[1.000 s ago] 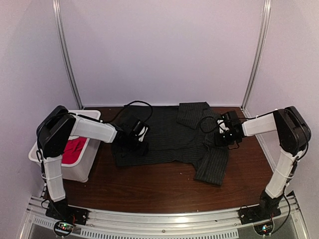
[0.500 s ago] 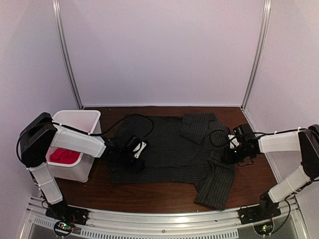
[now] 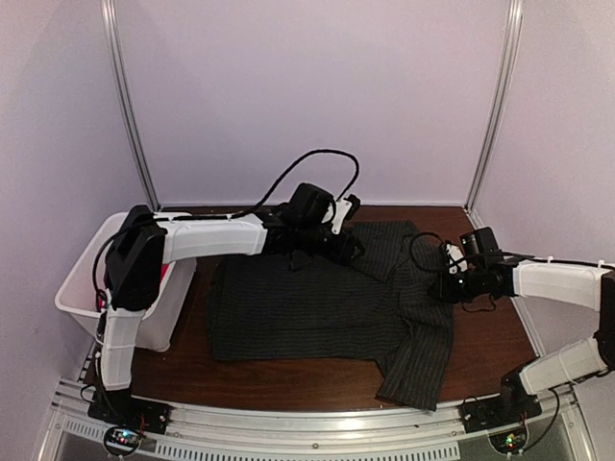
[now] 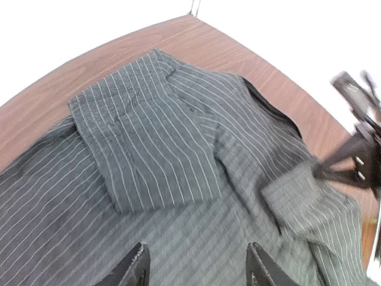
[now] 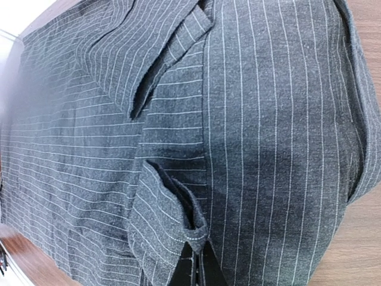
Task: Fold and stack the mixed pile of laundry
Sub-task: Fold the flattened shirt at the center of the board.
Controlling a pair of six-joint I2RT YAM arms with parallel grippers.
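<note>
Now the dark pinstriped shirt (image 3: 307,312) lay spread across the brown table (image 3: 288,379), flatter and squarer than half a second before, with one sleeve (image 3: 377,248) folded back over its far right part. The white bin (image 3: 77,288) stood at the table's left edge, where it had been. The left gripper (image 4: 198,274) had left the shirt's near-left edge and swung to the far edge beside the folded sleeve. Its fingers hung spread apart well above the cloth, with nothing between them. The right gripper (image 5: 193,268) had shifted little; its fingers were pressed together on a small fold of the shirt's right side. Only a sliver of the red T-shirt (image 3: 166,275) showed in the bin, behind the left arm.
</note>
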